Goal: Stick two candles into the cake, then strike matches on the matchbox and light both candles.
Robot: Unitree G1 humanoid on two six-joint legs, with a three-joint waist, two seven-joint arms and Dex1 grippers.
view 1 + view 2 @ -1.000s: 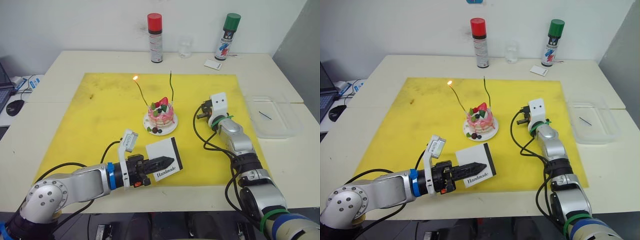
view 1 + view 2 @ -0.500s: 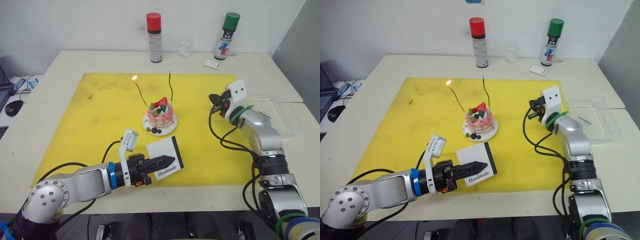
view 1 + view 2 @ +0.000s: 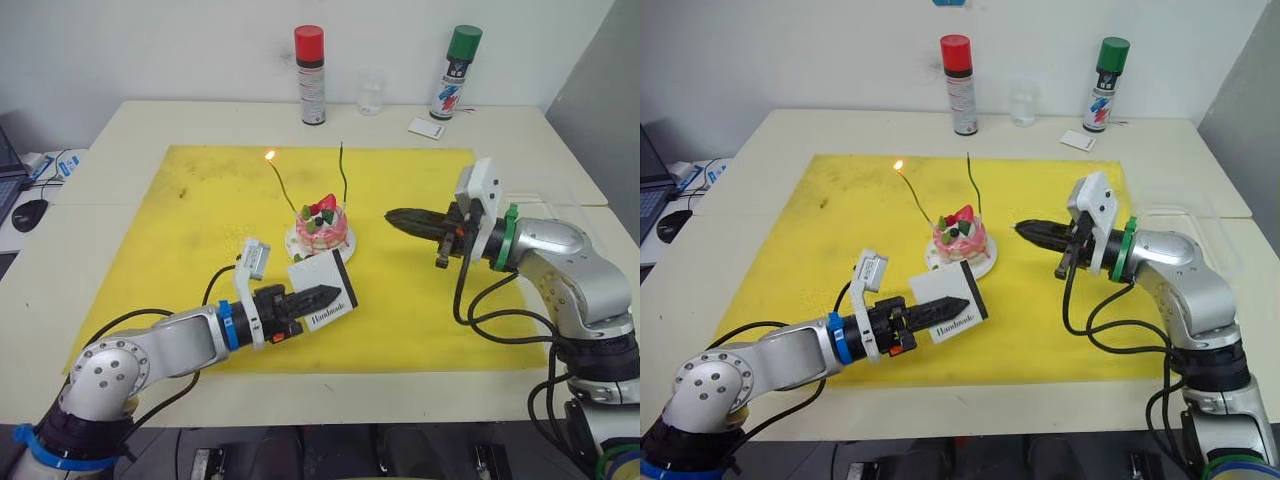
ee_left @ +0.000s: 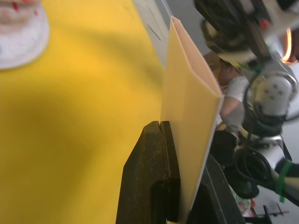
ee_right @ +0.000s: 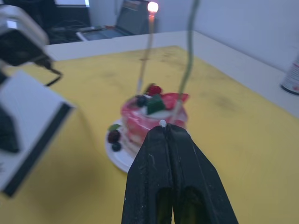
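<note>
The pink-and-white cake point(image 3: 320, 227) sits on its small white plate point(image 3: 322, 258) in the middle of the yellow mat point(image 3: 200, 220). Two thin candles stand in it. The left candle point(image 3: 284, 187) has a flame at its top, and the right candle point(image 3: 344, 175) is unlit. My left gripper point(image 3: 335, 293) is shut on the matchbox point(image 3: 315, 275), tilted just in front of the cake. My right gripper point(image 3: 392, 215) is shut and points at the cake from its right. A tiny pale match tip point(image 5: 162, 123) pokes out between its fingertips point(image 5: 154, 140).
A red-capped spray can point(image 3: 310, 75), a clear glass point(image 3: 370, 95), a green-capped can point(image 3: 455, 75) and a small white card point(image 3: 425, 128) stand along the table's far edge. A clear tray point(image 3: 1210, 222) lies behind my right arm. A computer mouse point(image 3: 30, 212) lies far left.
My right gripper swung away to the right, then turned to point left at the cake. My left gripper carried the matchbox closer to the plate.
</note>
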